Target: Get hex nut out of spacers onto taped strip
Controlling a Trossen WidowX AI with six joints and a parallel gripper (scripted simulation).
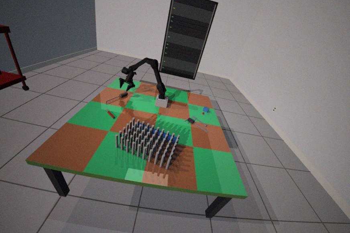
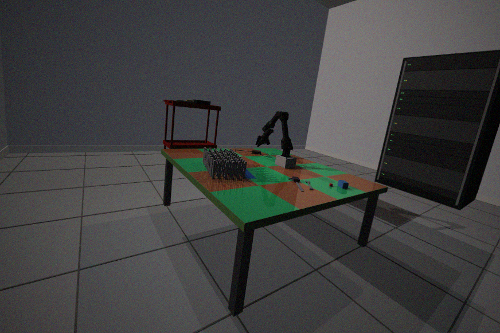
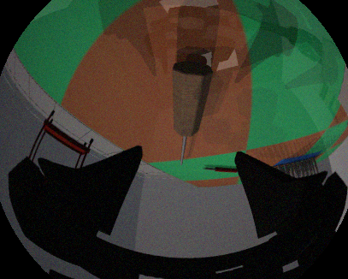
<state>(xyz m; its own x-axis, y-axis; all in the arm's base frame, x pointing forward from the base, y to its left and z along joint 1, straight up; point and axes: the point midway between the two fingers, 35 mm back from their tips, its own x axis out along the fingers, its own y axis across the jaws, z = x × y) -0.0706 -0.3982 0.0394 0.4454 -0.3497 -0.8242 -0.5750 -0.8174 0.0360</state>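
At upper left, the gripper (image 1: 127, 88) (image 2: 258, 146) (image 3: 190, 153) hangs wide open above the hook (image 1: 123, 94) (image 2: 256, 152) (image 3: 191, 99), seemingly to grasp its handle. I can't see the nut among the spacers (image 1: 144, 152) (image 2: 218, 168) (image 3: 303, 167), lower centre.

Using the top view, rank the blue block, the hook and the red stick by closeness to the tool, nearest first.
1. Hook: picture left, its handle just below the tool.
2. Red stick: picture left, nearer the camera than the hook.
3. Blue block: picture right, beyond the arm's base.
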